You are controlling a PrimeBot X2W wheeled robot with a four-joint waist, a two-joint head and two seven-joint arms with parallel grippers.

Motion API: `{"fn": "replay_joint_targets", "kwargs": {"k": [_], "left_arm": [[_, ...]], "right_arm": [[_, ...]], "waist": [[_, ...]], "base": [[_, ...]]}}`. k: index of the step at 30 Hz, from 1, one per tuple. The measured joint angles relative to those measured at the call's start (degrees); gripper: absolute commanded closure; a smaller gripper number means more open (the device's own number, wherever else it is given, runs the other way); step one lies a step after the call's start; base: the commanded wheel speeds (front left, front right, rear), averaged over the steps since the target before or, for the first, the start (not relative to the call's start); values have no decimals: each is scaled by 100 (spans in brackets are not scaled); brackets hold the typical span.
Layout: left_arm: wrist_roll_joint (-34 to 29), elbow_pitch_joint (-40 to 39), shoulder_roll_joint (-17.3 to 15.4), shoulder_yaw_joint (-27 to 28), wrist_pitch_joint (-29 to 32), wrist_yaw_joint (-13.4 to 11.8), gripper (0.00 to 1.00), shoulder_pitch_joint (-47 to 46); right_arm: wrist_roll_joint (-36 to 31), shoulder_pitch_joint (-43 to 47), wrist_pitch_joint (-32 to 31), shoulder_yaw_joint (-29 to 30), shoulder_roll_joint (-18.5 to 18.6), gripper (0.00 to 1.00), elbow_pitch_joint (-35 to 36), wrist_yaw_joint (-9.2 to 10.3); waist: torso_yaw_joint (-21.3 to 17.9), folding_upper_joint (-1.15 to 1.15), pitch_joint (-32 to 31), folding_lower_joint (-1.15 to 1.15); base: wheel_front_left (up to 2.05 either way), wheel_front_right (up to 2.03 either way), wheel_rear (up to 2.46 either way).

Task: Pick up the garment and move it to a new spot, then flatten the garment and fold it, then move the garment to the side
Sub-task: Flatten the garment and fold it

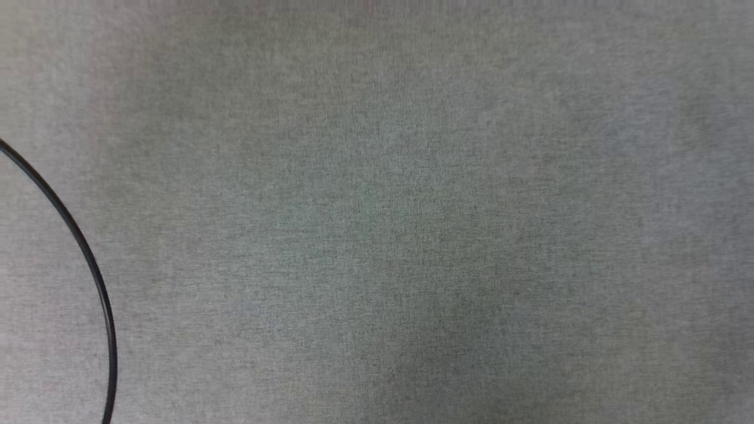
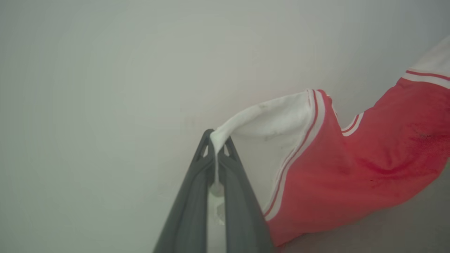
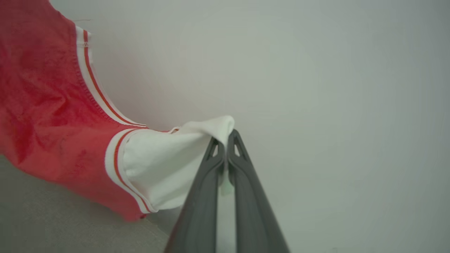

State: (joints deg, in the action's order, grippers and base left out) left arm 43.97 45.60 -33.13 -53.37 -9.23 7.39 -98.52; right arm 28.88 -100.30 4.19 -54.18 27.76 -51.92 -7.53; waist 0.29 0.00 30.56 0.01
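- Grey woven fabric surface [image 1: 412, 206] is seen across the head view; a thin black cable [image 1: 88, 259] is curved from 9 o'clock down to 7 o'clock.
- Left wrist view: the left gripper [image 2: 218, 138] is raised from 6 o'clock, with its jaws pressed together on the edge of a white sleeve [image 2: 277, 116]. A strip of white cloth is nipped between the two dark fingers [image 2: 190, 196].
- The garment [image 2: 369, 154] is spread from the pinch toward 3 o'clock. The white sleeve comes first, then red-and-white striped trim [image 2: 316, 116], then the red body sagging toward 4 o'clock.
- More white cloth with a red stripe is seen at 2 o'clock, at the frame edge.
- Right wrist view: the right gripper [image 3: 225, 138] is shut tight on the second white sleeve [image 3: 165, 165], which is pinched at its edge right at the fingertips.
- The garment's red body is seen there from 9 to 11 o'clock, with the striped trim running between red and white.
- A pale plain backdrop [image 2: 105, 70] is seen behind both grippers.
- Grey surface is seen under the cloth at 5 o'clock in the left wrist view and 7 o'clock in the right wrist view.
- Whether the red body is touching that surface cannot be told.
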Motion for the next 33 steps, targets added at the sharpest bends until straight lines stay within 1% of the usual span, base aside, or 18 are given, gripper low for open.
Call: {"fn": "replay_joint_targets", "kwargs": {"k": [4,6,9,13,17,20,23,25,29,33], "left_arm": [[265,-138,-131,-146,-250,0,100,753],[380,-238,-198,-208,-322,0,100,1192],[550,-381,-291,-222,-432,-3,100,1934],[801,-671,-388,-218,-511,-131,100,2969],[1009,-1063,-598,-152,-559,-357,100,4016],[1129,-1436,-808,-175,-565,-567,100,4877],[1277,-1825,-984,-163,-567,-806,100,5547],[1371,-2060,-1099,-165,-567,-981,100,5983],[1601,-2460,-1340,-53,-573,-1337,100,6684],[1995,-2861,-1491,165,-581,-1478,100,7412]], "right_arm": [[387,653,189,-350,-111,100,-3,0],[591,1002,287,-506,-98,100,43,1],[911,1591,374,-812,-23,100,257,1],[1348,2324,445,-1180,246,100,671,1],[1693,3058,537,-1465,584,100,1071,1],[1933,3651,594,-1556,828,100,1306,0],[2240,4244,691,-1507,1094,100,1448,1],[2453,4630,732,-1432,1210,100,1516,1],[2563,5286,791,-1379,1407,100,1648,1],[2631,5953,818,-1306,1639,100,1779,1]], "waist": [[-27,0,-274,0],[-43,0,-420,0],[-63,0,-646,-1],[-69,0,-934,0],[-67,0,-1217,-1],[-75,0,-1439,-1],[-62,0,-1661,-1],[-50,0,-1796,-2],[-26,0,-2031,-2],[-26,0,-2263,-2]], "base": [[0,0,0],[0,0,0],[0,0,0],[0,0,0],[0,0,0],[0,0,0],[0,0,0],[0,0,0],[0,0,0],[0,0,0]]}}
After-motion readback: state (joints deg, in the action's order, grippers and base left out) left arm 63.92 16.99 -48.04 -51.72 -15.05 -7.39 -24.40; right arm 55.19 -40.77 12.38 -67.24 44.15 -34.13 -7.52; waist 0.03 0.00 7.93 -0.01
